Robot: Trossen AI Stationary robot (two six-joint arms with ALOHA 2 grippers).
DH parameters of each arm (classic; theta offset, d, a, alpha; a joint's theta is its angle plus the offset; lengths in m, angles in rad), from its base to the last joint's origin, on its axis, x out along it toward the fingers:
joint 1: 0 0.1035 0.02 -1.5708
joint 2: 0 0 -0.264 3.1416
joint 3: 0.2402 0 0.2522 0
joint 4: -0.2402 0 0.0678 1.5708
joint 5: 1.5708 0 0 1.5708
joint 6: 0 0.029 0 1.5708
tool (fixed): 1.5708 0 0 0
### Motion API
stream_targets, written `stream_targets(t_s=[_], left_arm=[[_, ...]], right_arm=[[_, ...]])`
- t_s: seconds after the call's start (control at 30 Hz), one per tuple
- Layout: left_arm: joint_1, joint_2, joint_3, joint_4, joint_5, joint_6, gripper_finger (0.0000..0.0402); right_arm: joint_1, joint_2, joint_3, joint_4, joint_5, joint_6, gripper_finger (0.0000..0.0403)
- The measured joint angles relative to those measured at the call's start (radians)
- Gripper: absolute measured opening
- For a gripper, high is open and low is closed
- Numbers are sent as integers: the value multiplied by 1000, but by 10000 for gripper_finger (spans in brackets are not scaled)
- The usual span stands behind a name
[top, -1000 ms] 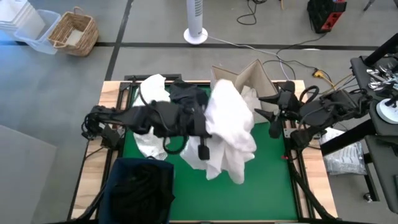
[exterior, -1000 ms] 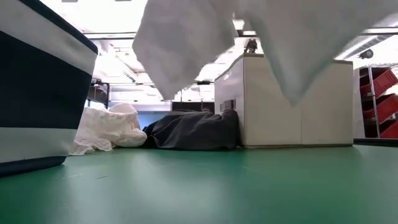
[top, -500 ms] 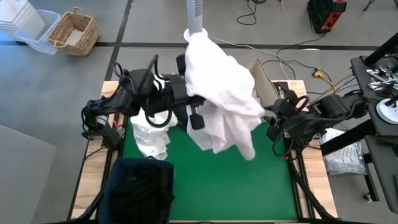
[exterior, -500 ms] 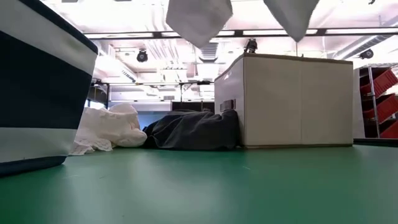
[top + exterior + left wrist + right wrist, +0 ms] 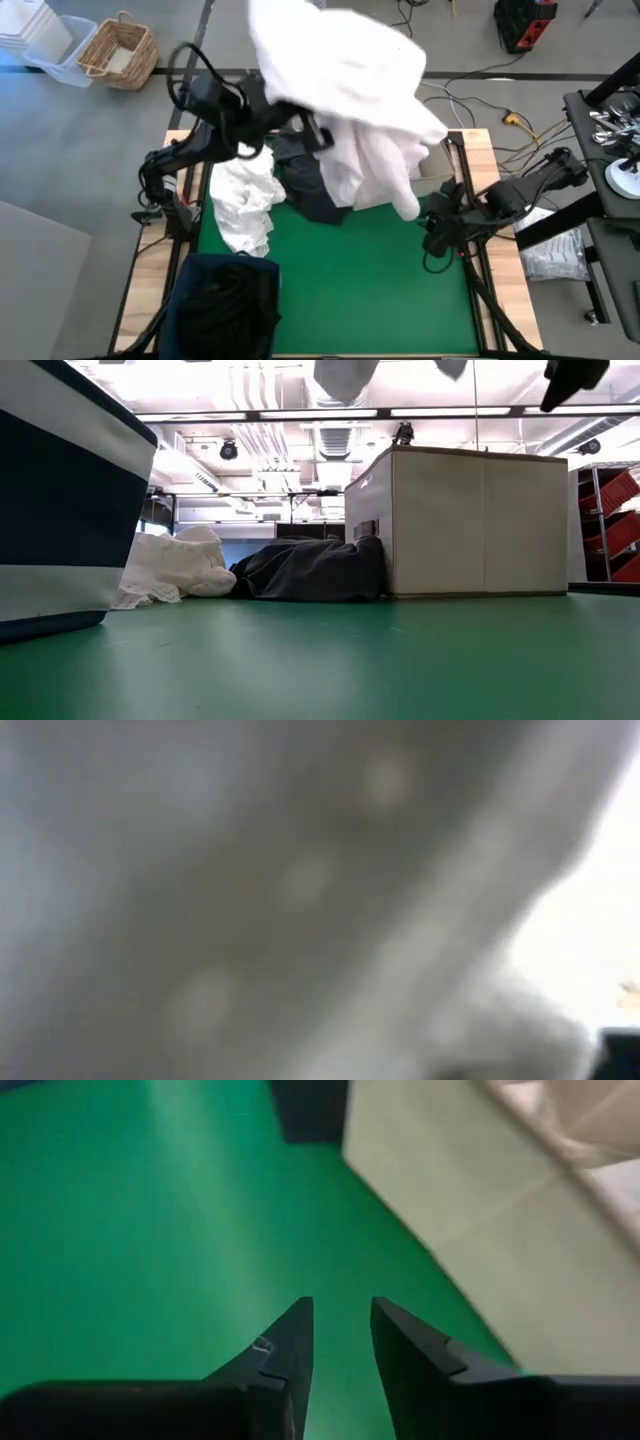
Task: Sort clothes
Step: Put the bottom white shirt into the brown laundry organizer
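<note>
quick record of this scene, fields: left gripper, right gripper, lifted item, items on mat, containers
left gripper: shut on white garment, raised high over the table's far side
right gripper: empty, fingers slightly apart, low over green mat, right side
items on mat: crumpled white cloth, dark garment
containers: cardboard box, navy bin
</note>
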Motion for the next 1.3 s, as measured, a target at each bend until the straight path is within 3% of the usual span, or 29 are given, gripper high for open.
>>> stream_targets(t_s=[0.23,0.47,0.73,0.93,1.1,1.3], left_arm=[[128,46,0,254,112,-55,4],[236,127,0,404,119,-229,6],[297,268,1,700,109,-393,8],[313,324,1,706,110,-535,8],[324,338,1,592,114,-695,8],[352,374,1,577,299,-841,8]], right_arm=[[99,-25,-123,195,-3,51,59],[202,-17,-197,317,-2,107,34],[256,-11,-232,385,0,153,28],[257,7,-233,401,1,150,28],[257,24,-233,402,1,146,28],[257,43,-233,402,1,143,28]])
